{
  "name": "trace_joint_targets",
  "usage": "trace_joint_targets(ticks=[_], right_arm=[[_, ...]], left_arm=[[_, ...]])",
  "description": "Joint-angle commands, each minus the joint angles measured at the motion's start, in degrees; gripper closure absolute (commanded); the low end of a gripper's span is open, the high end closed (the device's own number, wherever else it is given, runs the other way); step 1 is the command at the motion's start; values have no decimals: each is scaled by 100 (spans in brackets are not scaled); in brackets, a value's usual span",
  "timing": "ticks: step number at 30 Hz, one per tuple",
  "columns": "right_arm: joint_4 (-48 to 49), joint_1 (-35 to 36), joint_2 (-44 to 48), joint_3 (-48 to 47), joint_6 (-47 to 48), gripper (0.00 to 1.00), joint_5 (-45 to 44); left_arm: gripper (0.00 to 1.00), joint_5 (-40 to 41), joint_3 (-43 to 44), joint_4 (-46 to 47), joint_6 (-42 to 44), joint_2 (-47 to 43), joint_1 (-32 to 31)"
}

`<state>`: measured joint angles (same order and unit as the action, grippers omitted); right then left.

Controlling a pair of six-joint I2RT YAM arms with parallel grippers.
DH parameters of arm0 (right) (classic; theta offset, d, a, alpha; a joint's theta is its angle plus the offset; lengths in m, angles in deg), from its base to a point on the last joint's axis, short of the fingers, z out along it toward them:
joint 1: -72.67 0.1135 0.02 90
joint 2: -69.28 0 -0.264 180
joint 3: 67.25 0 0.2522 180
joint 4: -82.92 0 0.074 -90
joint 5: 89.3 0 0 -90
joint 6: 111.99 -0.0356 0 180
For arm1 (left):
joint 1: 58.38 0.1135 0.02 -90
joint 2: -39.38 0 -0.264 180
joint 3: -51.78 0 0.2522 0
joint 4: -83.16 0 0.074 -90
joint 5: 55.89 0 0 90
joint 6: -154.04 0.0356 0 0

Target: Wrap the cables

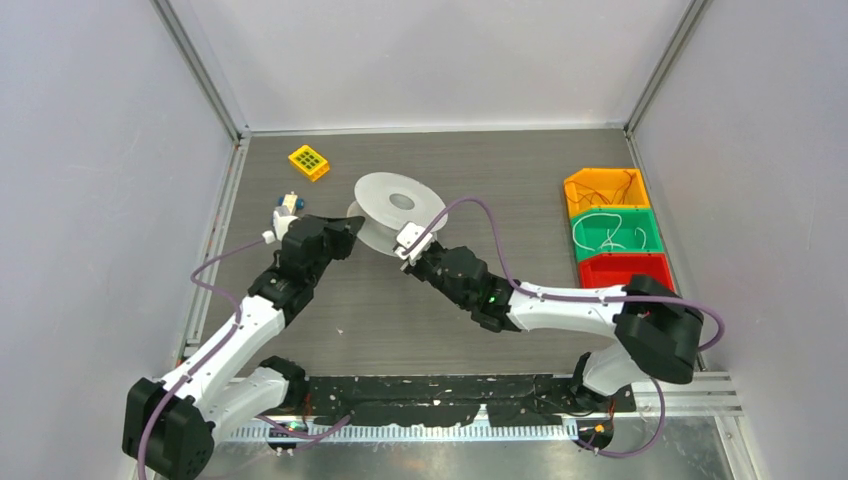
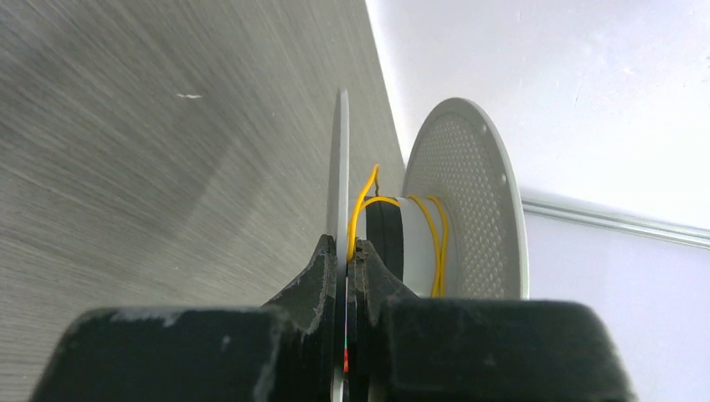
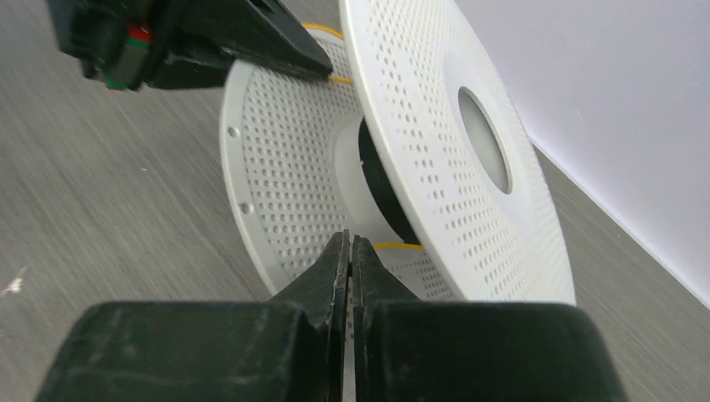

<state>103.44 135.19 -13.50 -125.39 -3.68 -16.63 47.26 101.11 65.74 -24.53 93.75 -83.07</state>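
A white perforated spool (image 1: 398, 208) lies mid-table, tilted. The cable is a thin yellow wire (image 2: 366, 205) wound in a few turns round the hub. My left gripper (image 2: 347, 249) is shut on the rim of the spool's near flange (image 2: 342, 167), and the wire runs down to its tip. It also shows in the top view (image 1: 350, 228) and the right wrist view (image 3: 285, 54). My right gripper (image 3: 350, 243) is shut between the two flanges. A straight stretch of wire (image 3: 400, 246) runs from the hub to its tip. It sits at the spool's near edge in the top view (image 1: 407, 248).
A yellow keypad block (image 1: 309, 162) and a small white-and-blue object (image 1: 288, 203) lie at the back left. At the right stand an orange bin (image 1: 575, 190) with wires, a green bin (image 1: 652, 232) with white wire, and a red bin (image 1: 627, 270). Walls enclose the table.
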Motion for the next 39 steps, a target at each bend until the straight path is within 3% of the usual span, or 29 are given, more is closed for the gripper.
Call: trace_joint_targets(ticks=[1,8,18,28,39], right_arm=[[472,32,-325,-312,223,95,-511],[886,32,-811,-649,242,95,-1262],[594,32,-1196,-1014,-29,95,-1184],[474,23,-988,-617,-33,87,-1348],[717,23,-673,60,-173,86,-1763]], left_arm=[[100,-276,98,1187,-423,-107,-23],[100,-366,94,1357,-609,15,-160],[100,-340,-138,1763,-663,166,-238],[100,-505,-373,2445,-1284,313,-238],[100,-778,-480,2926,-1084,747,-247]])
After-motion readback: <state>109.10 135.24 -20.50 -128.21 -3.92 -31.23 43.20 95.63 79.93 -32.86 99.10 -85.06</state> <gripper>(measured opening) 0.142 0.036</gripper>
